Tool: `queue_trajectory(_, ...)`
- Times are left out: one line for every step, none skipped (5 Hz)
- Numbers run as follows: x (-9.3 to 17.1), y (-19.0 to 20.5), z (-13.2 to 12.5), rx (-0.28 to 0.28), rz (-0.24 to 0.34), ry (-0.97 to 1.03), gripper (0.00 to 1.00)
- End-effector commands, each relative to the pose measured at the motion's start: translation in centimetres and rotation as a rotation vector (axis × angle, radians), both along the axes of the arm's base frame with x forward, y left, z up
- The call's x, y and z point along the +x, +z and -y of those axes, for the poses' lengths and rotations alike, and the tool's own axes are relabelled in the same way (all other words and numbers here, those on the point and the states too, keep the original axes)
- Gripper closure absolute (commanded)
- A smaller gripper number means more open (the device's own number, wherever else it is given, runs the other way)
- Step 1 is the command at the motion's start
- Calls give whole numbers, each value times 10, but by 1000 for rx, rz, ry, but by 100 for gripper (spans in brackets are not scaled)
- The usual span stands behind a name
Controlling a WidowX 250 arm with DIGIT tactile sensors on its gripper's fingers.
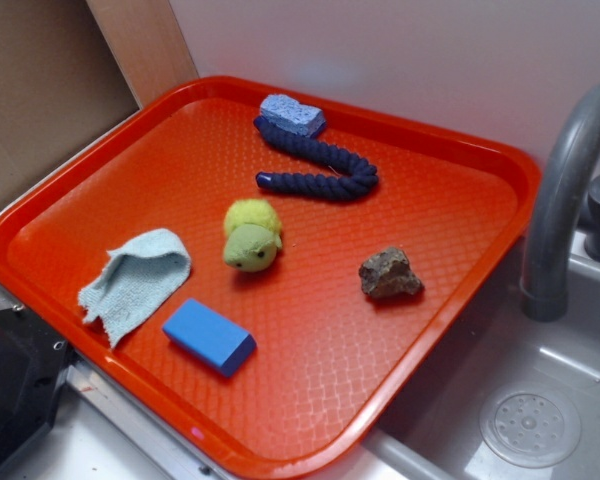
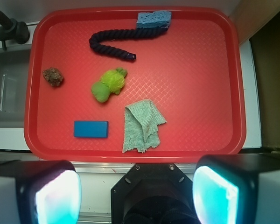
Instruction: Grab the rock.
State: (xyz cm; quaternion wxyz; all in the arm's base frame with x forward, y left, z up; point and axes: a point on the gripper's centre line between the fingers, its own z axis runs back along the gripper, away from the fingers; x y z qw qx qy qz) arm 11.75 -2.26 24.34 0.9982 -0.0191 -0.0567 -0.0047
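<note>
The rock (image 1: 390, 274) is a small jagged brown-grey stone lying on the right part of the red tray (image 1: 450, 135). In the wrist view the rock (image 2: 52, 76) sits near the tray's left rim (image 2: 30, 93). My gripper (image 2: 136, 196) hangs high above the tray's near edge, well away from the rock. It is open, its two pale fingers (image 2: 56, 196) wide apart with nothing between them. In the exterior view only a dark part of the arm (image 1: 10, 400) shows at the lower left.
On the tray also lie a green plush toy (image 1: 251, 238), a blue block (image 1: 209, 336), a crumpled teal cloth (image 1: 135, 278), a dark rope (image 1: 315, 165) and a blue-grey sponge (image 1: 292, 114). A grey faucet (image 1: 565, 200) and sink (image 1: 530, 425) stand to the right.
</note>
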Motion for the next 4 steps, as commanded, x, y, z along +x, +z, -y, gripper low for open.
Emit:
queue_trajectory(0,0,0,0,0,0,0)
queue_trajectory(35,-6,24,123,119,-242,0)
queue_trajectory(64,-14,46,158,121,-490,0)
queue_trajectory(96,-31,77,215,131,-730,0)
